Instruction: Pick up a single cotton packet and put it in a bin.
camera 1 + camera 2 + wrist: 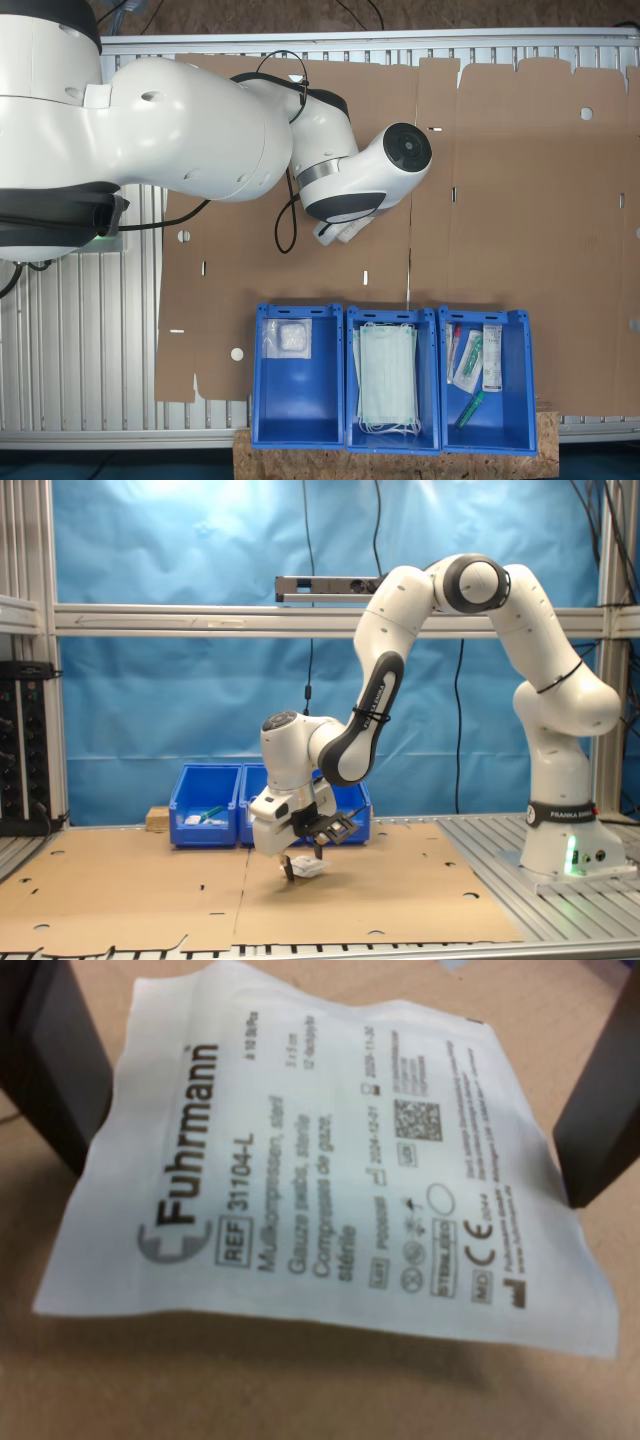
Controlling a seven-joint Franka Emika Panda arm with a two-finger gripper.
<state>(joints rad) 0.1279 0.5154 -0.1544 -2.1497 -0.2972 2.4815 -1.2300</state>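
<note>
Cotton packet (330, 1160) between open end effector (330, 1110) fingers, resting on cardboard (300, 1400).

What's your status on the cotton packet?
Gripper open around cotton packet, just above cardboard. Bins not reached. Nothing in the way.

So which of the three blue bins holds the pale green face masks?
The middle bin of the row in the first exterior view; the bin toward the first exterior view's left holds a clear packet, the other end bin syringes and narrow packets.
</note>
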